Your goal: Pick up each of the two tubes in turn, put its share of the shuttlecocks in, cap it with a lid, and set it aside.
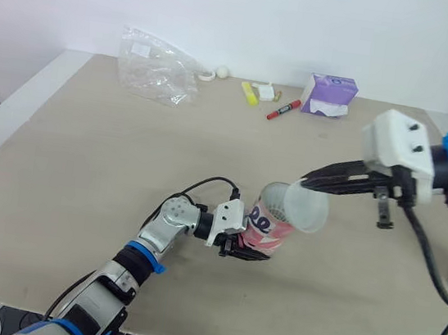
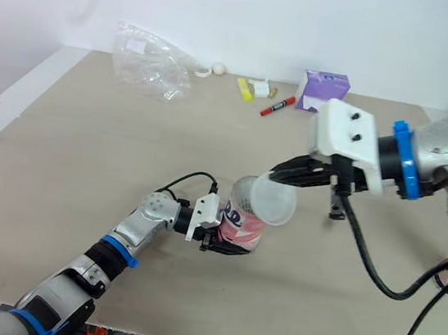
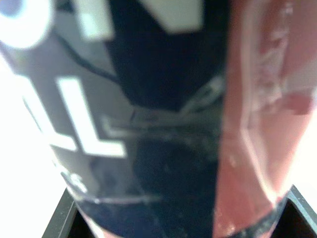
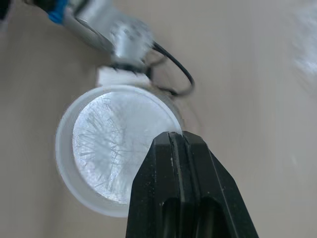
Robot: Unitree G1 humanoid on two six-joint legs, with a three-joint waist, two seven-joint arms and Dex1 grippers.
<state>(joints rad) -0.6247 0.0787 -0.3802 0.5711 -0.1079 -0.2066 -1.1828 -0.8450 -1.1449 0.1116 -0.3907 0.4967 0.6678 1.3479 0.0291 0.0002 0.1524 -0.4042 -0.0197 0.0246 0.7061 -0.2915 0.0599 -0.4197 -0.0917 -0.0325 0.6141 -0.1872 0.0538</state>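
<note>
The pink tube (image 1: 268, 225) with dark print leans tilted, mouth raised; a translucent white lid (image 1: 305, 209) is held close to that mouth, shuttlecock feathers (image 4: 114, 144) showing through.

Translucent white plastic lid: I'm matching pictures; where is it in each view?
Left eye view: lid right of centre, pinched by the right gripper at the pink printed tube's mouth.
Right eye view: near centre, same pinch.
Right wrist view: the round disc beyond the black fingers.
Left wrist view: not in it.
Shared landmark: the tube.

Left hand (image 1: 246, 251) low, clamped on tube (image 1: 270, 223); right hand (image 1: 308, 180) raised, pinching lid (image 1: 307, 211).
</note>
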